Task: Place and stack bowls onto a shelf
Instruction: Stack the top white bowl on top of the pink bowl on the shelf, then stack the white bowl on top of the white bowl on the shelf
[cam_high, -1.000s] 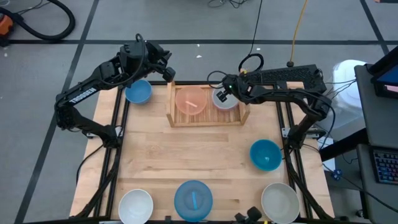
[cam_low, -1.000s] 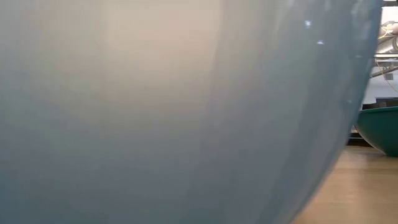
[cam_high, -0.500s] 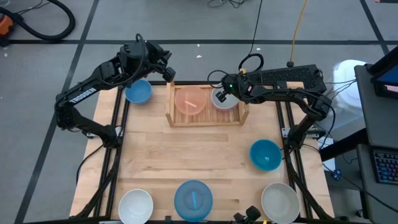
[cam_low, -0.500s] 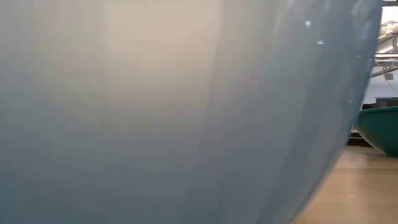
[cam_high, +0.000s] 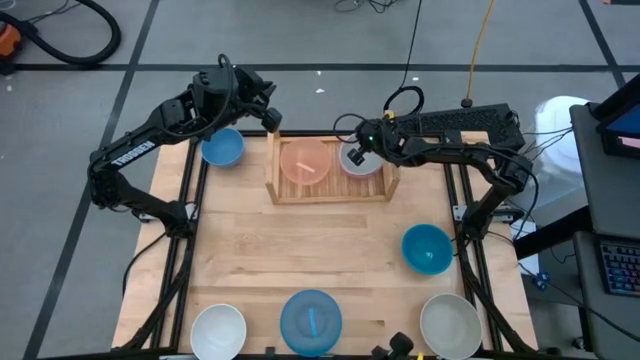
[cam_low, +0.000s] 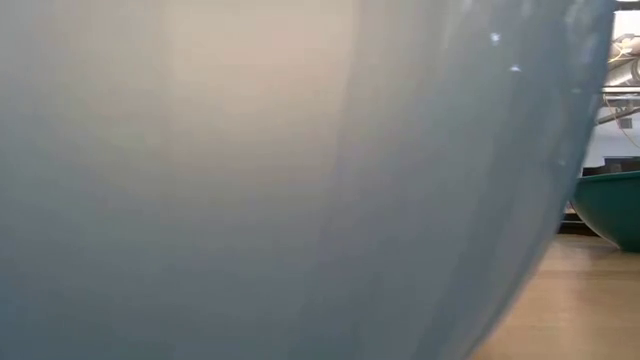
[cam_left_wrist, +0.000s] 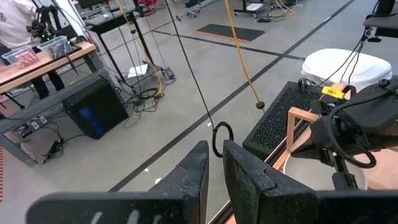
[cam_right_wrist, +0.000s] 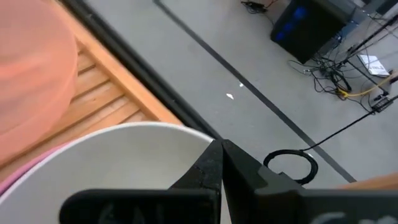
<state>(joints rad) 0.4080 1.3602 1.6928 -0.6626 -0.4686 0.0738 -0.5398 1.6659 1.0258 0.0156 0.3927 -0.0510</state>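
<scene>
The right gripper (cam_right_wrist: 219, 163) was pinched together on the rim of a white bowl (cam_right_wrist: 124, 162) sitting in the shelf (cam_high: 333, 186) beside a peach bowl (cam_high: 306, 162). The left gripper (cam_left_wrist: 214, 168) hovered near the shelf's left upright, its fingers slightly apart and holding nothing. A pale blue bowl (cam_low: 280, 180) blocked almost the whole low view.

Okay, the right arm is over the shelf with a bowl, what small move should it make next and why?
Probably open the right gripper and let go. Its fingers pinch the white bowl's rim, and that bowl already sits in the shelf beside the peach bowl, seemingly nested on a pink one.
</scene>
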